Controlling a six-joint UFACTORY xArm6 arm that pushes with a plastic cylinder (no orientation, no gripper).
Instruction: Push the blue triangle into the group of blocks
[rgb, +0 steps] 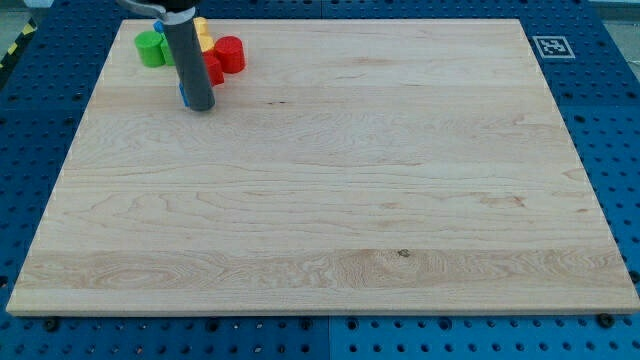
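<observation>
My rod comes down at the view's top left, and my tip (199, 106) rests on the board. A blue block (184, 97), its shape mostly hidden behind the rod, shows as a sliver at the tip's left edge, touching it. Just above it sits a tight group: a green block (151, 48) at the left, a red cylinder (231, 53) at the right, a second red block (213, 70) beside the rod, and a yellow block (204, 37) behind. The rod hides part of the group.
The wooden board (330, 200) lies on a blue perforated table. A black-and-white marker tag (552, 46) sits past the board's top right corner.
</observation>
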